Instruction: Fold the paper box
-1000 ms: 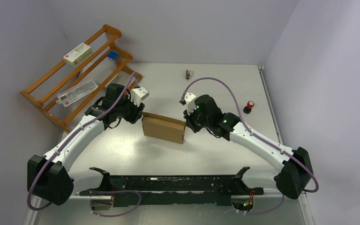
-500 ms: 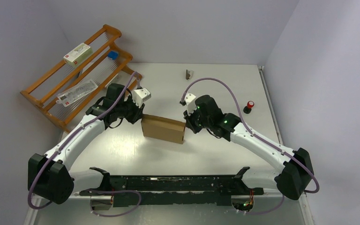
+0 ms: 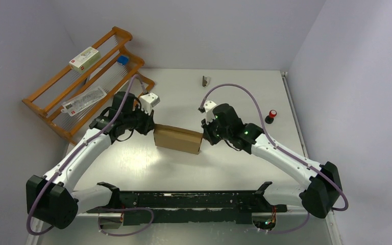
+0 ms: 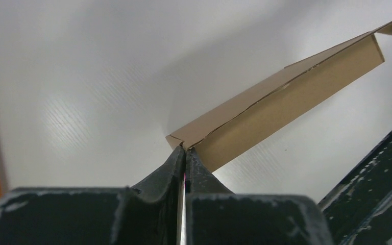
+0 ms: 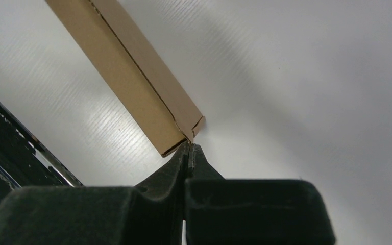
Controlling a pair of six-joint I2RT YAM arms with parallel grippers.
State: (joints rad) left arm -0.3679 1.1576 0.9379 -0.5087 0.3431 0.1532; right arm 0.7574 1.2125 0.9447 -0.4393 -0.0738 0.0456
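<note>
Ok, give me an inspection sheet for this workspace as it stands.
Surface: white table, glossy, no spills seen.
Job's things: paper box, brown and shallow, mid-table between the arms.
Clutter: wooden rack at far left holding a white carton, a blue item and a clear packet; small metal piece near the far edge; red-capped item at right.
Grippers: left gripper shut on the box's left corner; right gripper shut on its right corner.
Cables: purple cables loop over both arms, clear of the box.
Surroundings: plain walls on three sides.
</note>
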